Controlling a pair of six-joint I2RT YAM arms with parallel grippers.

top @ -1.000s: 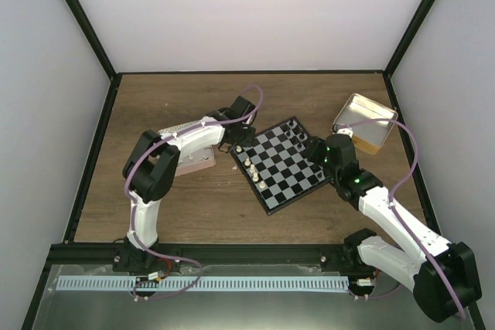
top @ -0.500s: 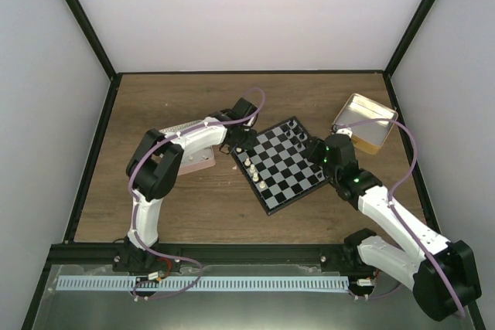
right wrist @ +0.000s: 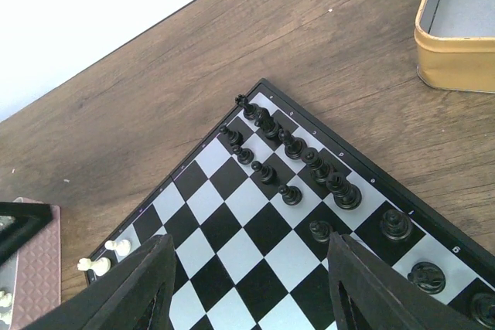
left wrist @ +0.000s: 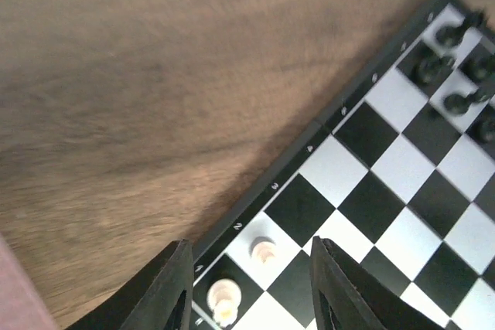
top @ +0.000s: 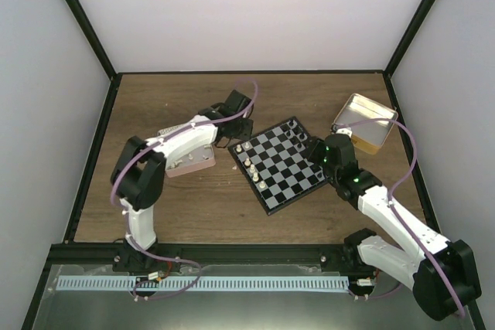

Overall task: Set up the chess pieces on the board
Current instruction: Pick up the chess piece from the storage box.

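Cream chessmen (top: pixel 249 161) line the left edge of the mid-table board (top: pixel 286 175), black chessmen (right wrist: pixel 292 147) its far right edge, each colour on its own side for the opening ranks. We find the left gripper (left wrist: pixel 249 268) parted and empty above two cream men; the right gripper (right wrist: pixel 251 268) stands wide, empty, at the board's right corner.

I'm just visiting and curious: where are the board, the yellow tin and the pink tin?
board (top: pixel 287 169), top view, bare middle square.
yellow tin (right wrist: pixel 452 63), right wrist view, outer wall.
pink tin (top: pixel 195 164), top view, near rim.
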